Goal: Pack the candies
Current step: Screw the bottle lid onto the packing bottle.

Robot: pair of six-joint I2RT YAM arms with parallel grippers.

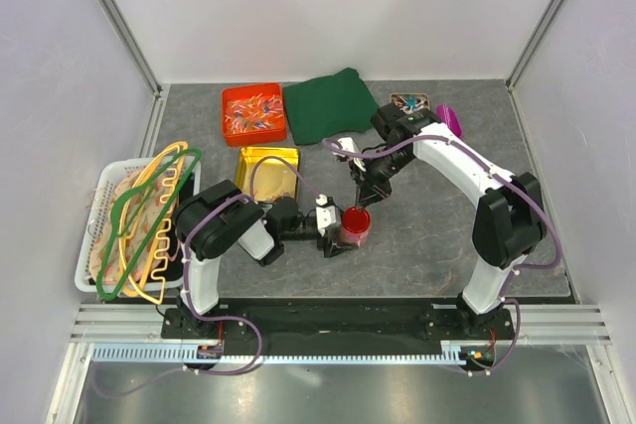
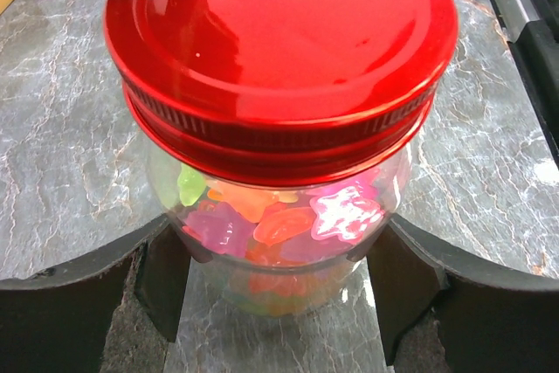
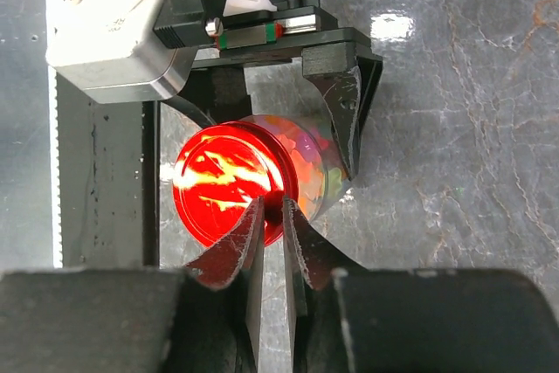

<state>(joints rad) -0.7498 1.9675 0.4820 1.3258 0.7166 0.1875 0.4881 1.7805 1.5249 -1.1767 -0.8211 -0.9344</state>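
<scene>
Right, the jar (image 2: 279,255) stands upright on the grey marbled table (image 1: 427,255), and the candies (image 2: 288,216) are inside it: pink, orange, yellow and green pieces heaped against the glass just below the neck. On the jar's mouth sits the red metal lid (image 2: 279,50), level and glossy; whether it is screwed tight cannot be told. The left gripper (image 2: 279,279) comes in from the jar's left, its dark fingers spread wide to either side of the glass body and pressed against it below the lid, so the jar is clamped between them. Above the jar hangs the right gripper (image 3: 272,209), pointing down. Its two fingers are drawn almost together with only a thin slit between them, and their tips are at the lid's rim on the side away from the left gripper. Whether they actually nip that rim or merely touch it cannot be told. Beyond the jar to its left lies a yellow box (image 1: 266,173). Farther off that way is an orange bin (image 1: 253,111) of slim wrapped sweets, and just beside the bin lies a folded green cloth (image 1: 330,104). Well off to the jar's left, a white basket (image 1: 99,235) holds coat hangers (image 1: 149,215).
</scene>
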